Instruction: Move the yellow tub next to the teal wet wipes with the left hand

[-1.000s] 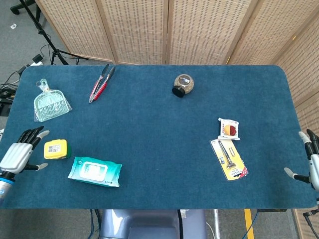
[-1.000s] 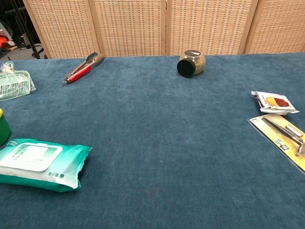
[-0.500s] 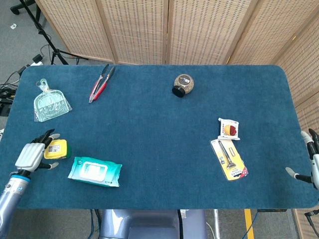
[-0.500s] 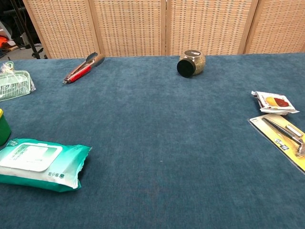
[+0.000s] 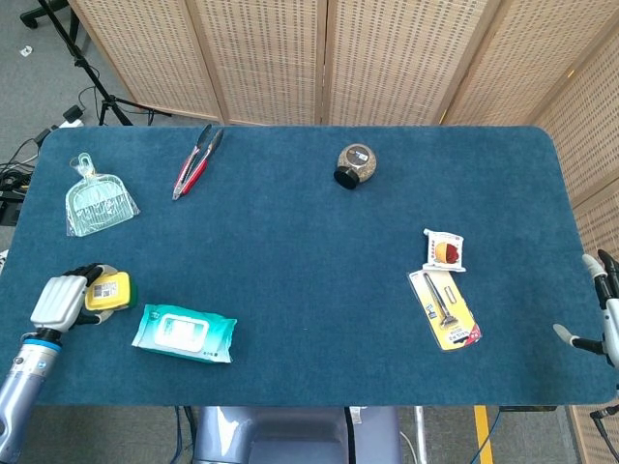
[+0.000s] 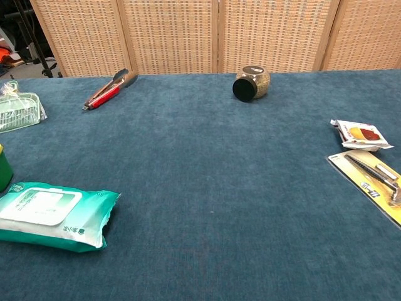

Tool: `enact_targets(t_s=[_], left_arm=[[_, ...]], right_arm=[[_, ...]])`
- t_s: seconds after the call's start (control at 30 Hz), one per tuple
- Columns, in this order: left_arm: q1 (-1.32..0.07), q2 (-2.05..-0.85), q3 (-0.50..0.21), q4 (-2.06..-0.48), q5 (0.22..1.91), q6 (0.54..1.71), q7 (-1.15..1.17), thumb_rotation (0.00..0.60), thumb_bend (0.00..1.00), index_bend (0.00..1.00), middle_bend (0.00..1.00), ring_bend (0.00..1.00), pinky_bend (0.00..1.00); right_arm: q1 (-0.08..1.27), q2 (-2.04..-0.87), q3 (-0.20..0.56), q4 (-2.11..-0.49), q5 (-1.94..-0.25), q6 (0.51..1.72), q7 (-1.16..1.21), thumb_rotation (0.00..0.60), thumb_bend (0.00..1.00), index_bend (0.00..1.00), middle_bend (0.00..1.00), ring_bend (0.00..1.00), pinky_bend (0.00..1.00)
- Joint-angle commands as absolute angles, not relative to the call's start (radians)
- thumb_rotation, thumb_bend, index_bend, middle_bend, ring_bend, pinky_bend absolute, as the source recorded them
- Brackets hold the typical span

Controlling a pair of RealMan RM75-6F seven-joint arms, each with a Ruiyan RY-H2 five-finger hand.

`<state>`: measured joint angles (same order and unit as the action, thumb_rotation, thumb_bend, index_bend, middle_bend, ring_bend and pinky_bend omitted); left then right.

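Blue-felted desk (image 5: 290, 251): the yellow tub (image 5: 108, 290) sits at its near-left, just left of the teal wet wipes (image 5: 184, 333); the left hand (image 5: 60, 300) wraps it from the left, apparently gripping.

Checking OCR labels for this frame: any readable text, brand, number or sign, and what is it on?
No text is legible in either view.
teal wet wipes: white label with small dark print, too blurred to read.
yellow tub: lid sticker, too small.
yellow razor card: print too small.
small snack packet: printed, unreadable.
round jar: no text readable.
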<state>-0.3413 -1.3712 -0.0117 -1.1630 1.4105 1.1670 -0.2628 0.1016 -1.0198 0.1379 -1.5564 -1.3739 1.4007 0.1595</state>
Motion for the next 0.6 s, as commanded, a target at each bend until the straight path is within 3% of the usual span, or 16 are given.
enact_targets(t_s=[0.03, 0.33, 0.43, 0.6], left_arm=[[-0.367, -1.279, 0.020, -1.234, 1.470, 1.121, -0.355, 0.600, 0.54, 0.54, 0.36, 0.41, 0.40], [-0.559, -0.931, 0.112, -1.430, 1.618, 0.826, -0.638, 0.600, 0.64, 0.55, 0.37, 0.41, 0.40], [-0.646, -0.909, 0.138, -1.427, 1.632, 0.663, -0.715, 0.600, 0.64, 0.55, 0.37, 0.41, 0.40], [-0.727, -0.981, 0.154, -1.363, 1.604, 0.478, -0.725, 0.600, 0.62, 0.55, 0.35, 0.39, 0.40]], right_arm=[[0.102, -1.021, 0.138, -1.556, -1.373, 1.399, 0.157, 0.600, 0.00, 0.00, 0.00, 0.00, 0.00], [0.107, -1.030, 0.136, -1.556, -1.369, 1.394, 0.135, 0.600, 0.00, 0.00, 0.00, 0.00, 0.00], [0.108, -1.033, 0.136, -1.557, -1.366, 1.392, 0.127, 0.600, 0.00, 0.00, 0.00, 0.00, 0.00], [0.109, -1.035, 0.136, -1.559, -1.364, 1.391, 0.119, 0.600, 0.00, 0.00, 0.00, 0.00, 0.00]])
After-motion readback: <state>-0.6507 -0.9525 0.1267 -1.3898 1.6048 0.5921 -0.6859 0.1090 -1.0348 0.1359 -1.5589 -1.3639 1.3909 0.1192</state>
